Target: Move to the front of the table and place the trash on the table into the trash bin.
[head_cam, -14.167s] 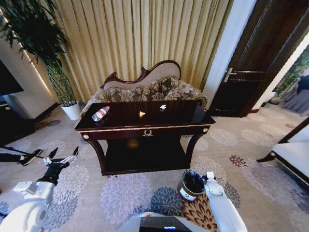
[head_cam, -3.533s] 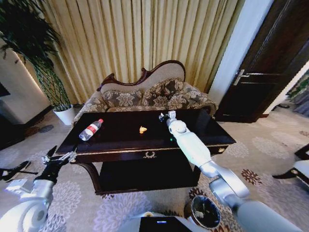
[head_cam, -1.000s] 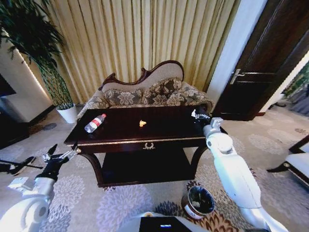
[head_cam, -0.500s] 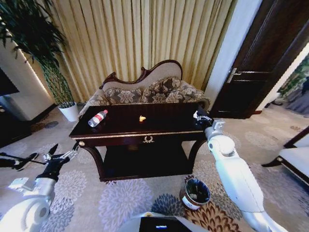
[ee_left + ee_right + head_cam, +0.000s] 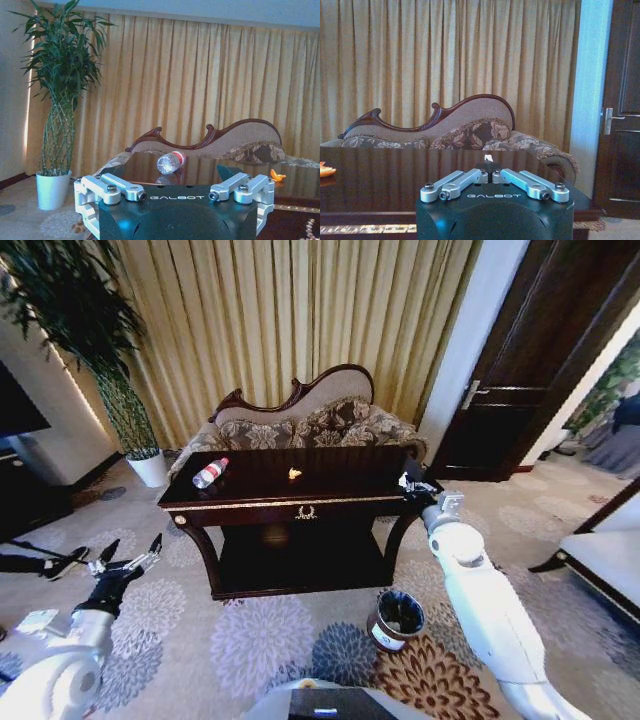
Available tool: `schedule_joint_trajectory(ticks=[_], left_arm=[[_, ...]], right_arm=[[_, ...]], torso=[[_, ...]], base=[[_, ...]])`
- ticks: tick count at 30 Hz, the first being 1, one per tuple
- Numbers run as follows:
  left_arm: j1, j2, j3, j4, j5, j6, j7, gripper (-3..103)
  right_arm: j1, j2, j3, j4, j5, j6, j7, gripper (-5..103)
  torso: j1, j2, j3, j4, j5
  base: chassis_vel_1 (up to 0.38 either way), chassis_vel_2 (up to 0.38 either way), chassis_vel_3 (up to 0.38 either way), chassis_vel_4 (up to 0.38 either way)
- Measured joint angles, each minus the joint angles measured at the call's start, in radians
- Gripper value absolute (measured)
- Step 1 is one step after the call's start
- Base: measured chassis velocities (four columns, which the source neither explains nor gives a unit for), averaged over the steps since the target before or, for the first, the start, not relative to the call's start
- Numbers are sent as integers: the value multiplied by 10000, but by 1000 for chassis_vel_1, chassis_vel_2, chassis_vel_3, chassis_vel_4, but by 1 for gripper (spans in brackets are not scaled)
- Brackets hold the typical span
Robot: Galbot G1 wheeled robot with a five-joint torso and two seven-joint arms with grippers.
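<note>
The table [image 5: 300, 502] stands ahead of me on the carpet. On its left end lies the clear bottle [image 5: 209, 473] with a red cap, also in the left wrist view [image 5: 170, 162]. An orange scrap [image 5: 294, 473] rests near the middle of the top. My right gripper [image 5: 410, 483] hovers at the table's right end, shut on a small white scrap [image 5: 488, 158] that pokes out between its fingertips [image 5: 488, 170]. The trash bin [image 5: 398, 619] sits on the floor below the right arm. My left gripper [image 5: 130, 562] hangs open, low at the left, away from the table.
A floral sofa [image 5: 320, 420] stands right behind the table, in front of curtains. A plant in a white pot [image 5: 150, 468] is at the back left, and a dark door [image 5: 520, 390] at the back right. A white seat [image 5: 610, 560] is at the right edge.
The white scrap has left the tabletop and is now in my right gripper. The whole view has shifted, with the table farther off. The right arm has moved up to the table's right end.
</note>
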Motion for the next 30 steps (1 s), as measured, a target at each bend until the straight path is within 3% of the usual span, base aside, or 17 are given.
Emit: schedule_joint_trajectory(ticks=[8, 15, 19, 21, 30], left_arm=[[-6, 0, 32, 185, -65, -186, 124, 100], [-45, 5, -86, 291, -124, -247, 130, 100], [-50, 43, -226, 335, -243, -307, 131, 100], [-41, 44, -275, 355, -300, -361, 130, 100], [-77, -99, -309, 220, -296, -422, 124, 100]], right_arm=[[-441, 331, 57, -179, -41, 319, 0, 0], [-1082, 501, 315, -1102, -651, 487, -1, 0], [-1597, 652, 497, -2060, -1391, 752, 0, 0], [-1788, 855, 556, -3005, -2294, 1061, 0, 0], [-1433, 1682, 492, -5301, -3661, 1462, -2, 0]], torso=[[-4, 3, -1, 1, -1], [5, -3, 3, 2, -1], [1, -1, 0, -1, 1], [-1, 0, 0, -1, 3], [0, 0, 1, 2, 1]], base=[[49, -54, -36, 48], [0, 0, 0, 0], [0, 0, 0, 0], [0, 0, 0, 0], [0, 0, 0, 0]])
